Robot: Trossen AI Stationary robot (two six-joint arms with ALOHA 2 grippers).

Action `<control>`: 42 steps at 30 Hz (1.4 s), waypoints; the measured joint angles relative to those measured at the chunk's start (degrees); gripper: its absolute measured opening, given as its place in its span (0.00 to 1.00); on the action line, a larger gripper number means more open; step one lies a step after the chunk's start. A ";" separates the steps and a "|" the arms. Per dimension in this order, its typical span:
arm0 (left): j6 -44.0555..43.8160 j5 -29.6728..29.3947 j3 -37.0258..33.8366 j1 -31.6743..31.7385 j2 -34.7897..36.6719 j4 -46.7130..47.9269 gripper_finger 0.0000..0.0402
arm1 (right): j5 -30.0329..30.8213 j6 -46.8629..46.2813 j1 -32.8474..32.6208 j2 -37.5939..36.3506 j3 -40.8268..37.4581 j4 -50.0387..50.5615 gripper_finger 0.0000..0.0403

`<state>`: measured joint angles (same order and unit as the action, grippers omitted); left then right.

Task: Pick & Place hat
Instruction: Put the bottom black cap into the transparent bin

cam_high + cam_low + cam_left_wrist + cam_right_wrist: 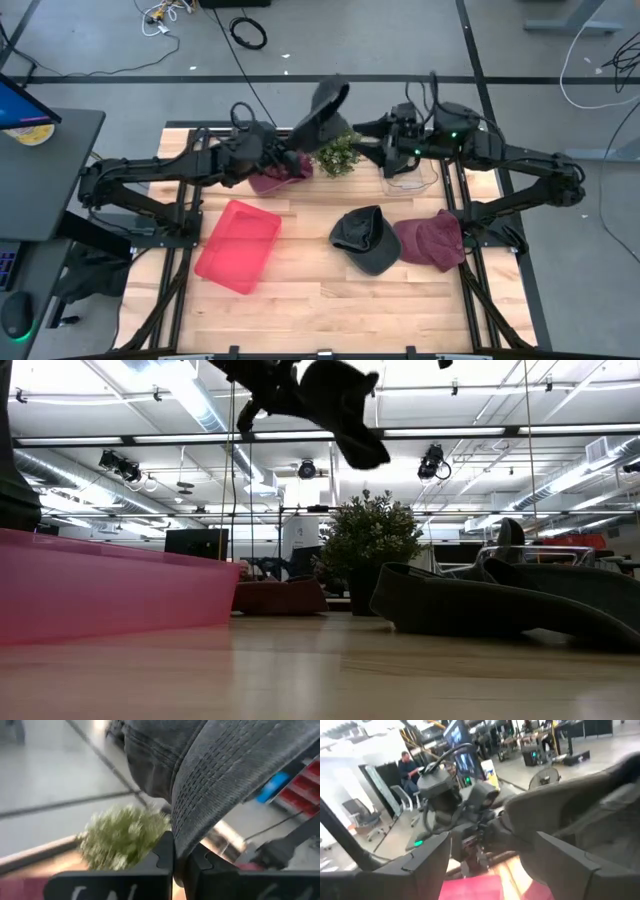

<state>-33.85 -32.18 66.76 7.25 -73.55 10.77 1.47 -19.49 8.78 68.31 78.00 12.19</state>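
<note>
1. Wooden table [320,290] carries a red bin [238,245], a small plant [337,155], a dark cap [363,238] and a maroon cap [432,240].
2. Left gripper [174,857], clamped on a grey hat [322,115], holds it high over the table's far edge.
3. Right gripper [492,852], fingers spread, reaches toward that hat from the right.

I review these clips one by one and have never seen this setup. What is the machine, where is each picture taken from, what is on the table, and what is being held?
Two dark robot arms work at a wooden table. One picture looks straight down, one looks level across the tabletop, and two come from cameras on the wrists. The left gripper is shut on a dark grey cap, lifted high above the table. The right gripper stands open close to that cap, holding nothing. On the table lie a red bin, a small green plant, another dark cap and a maroon cap.
</note>
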 joint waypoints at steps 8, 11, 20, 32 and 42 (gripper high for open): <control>18.28 -5.88 4.22 -2.15 -1.88 2.57 0.03 | 4.04 -7.97 -0.79 -1.21 0.00 3.39 0.67; 30.80 -11.38 10.06 -3.53 -4.07 3.01 0.03 | 4.11 -12.36 -0.71 -1.96 0.00 2.72 0.66; 67.22 -28.36 30.36 -4.43 -18.26 3.21 0.03 | 4.48 -37.34 -0.75 -0.68 0.00 -2.43 0.66; 69.88 -32.96 41.23 -2.83 -27.84 3.30 0.03 | 14.14 -51.15 -1.52 0.14 0.00 -5.21 0.66; 63.87 -28.01 41.31 -1.96 -27.59 2.75 0.03 | 22.34 -53.20 -3.20 2.78 0.00 -9.88 0.66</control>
<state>30.02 -60.18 108.07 5.28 -101.14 13.52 23.81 -72.69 5.58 71.08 78.00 2.31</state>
